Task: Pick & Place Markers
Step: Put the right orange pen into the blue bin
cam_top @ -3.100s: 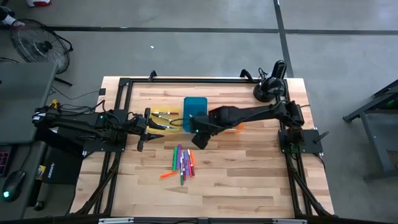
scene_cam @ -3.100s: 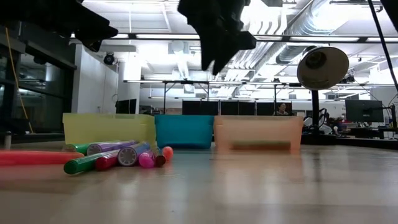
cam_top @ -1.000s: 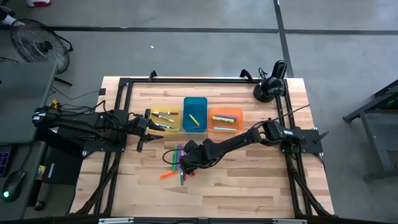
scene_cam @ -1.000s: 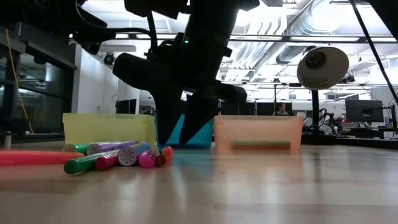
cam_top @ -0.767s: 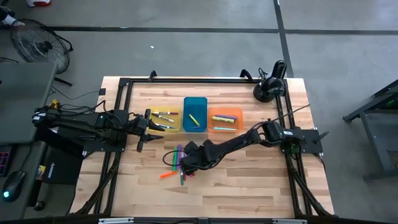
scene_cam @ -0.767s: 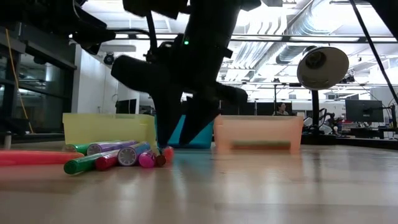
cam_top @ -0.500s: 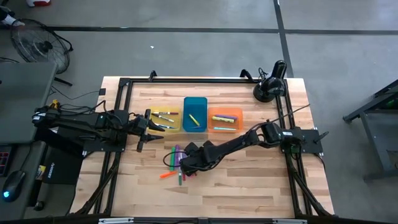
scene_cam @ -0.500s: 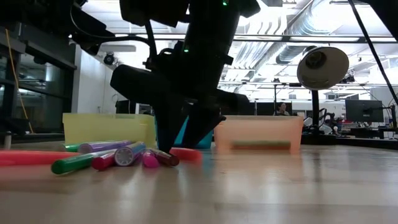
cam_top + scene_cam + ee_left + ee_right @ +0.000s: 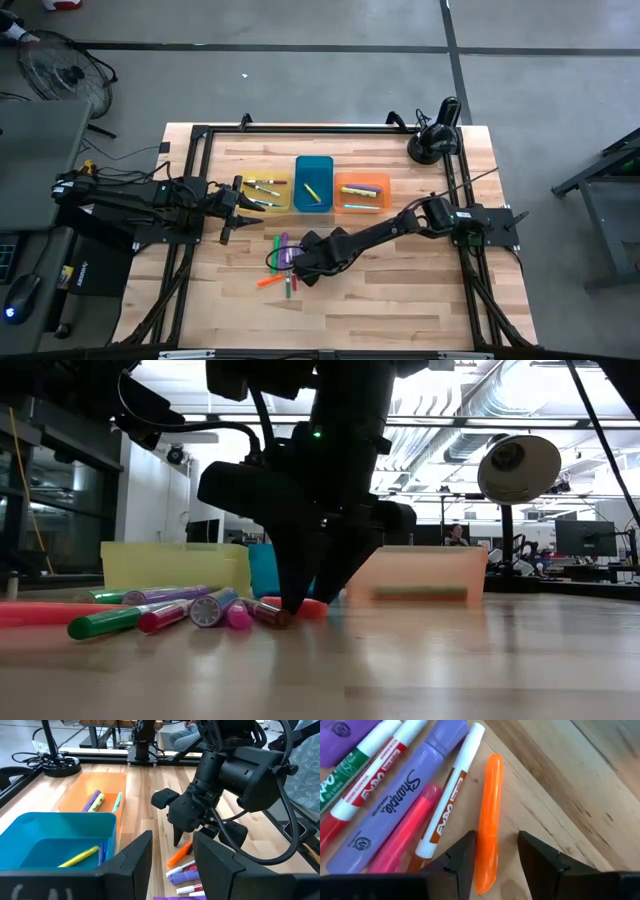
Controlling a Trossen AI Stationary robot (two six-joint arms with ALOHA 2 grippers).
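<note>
The right gripper is down at the loose pile of markers in front of the blue tray, fingers open astride an orange marker (left gripper waits beside the yellow tray, open, empty), so closing comes next.

trays: 3 | loose markers: several, exact count unclear | arms: 2

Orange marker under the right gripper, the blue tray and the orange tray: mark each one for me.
orange marker (image 9: 487, 820), right wrist view, middle of its barrel.
blue tray (image 9: 60, 822), left wrist view, on its near rim.
orange tray (image 9: 361, 178), high view, on its far wall.
right gripper (image 9: 495, 852), right wrist view, between its fingertips.
</note>
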